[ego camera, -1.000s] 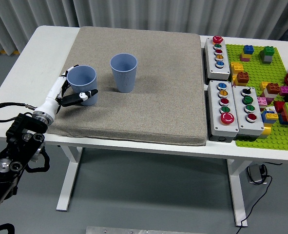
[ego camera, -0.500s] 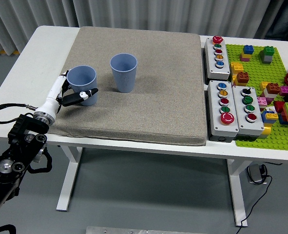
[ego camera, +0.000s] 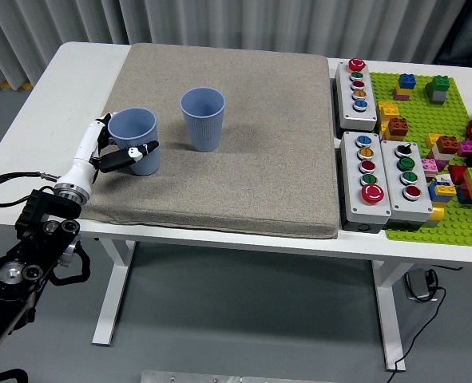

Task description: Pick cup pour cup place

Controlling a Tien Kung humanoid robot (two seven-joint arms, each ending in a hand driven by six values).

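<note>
1. The left hand reaches in from the lower left of the frame, and its fingers are curled around the left cup, one dark finger crossing the cup's front and white ones at its left side. The grasp looks made.
2. That cup sits left of centre on the grey mat; whether its base is on the mat or just clear of it cannot be told. The lift, the pour and the placing seem all left to do.
3. The second cup stands upright just up and to the right, near the held cup but apart from it (likely the one to pour into). What either cup holds cannot be seen.
4. The right arm is out of view.
5. Room: bare mat spreads right and below the cups, wide enough for lifting and tipping. The mat's left edge and the table lie close behind the hand.
6. The button boxes and brick plate crowd the right of the frame, well apart from the cups.
</note>
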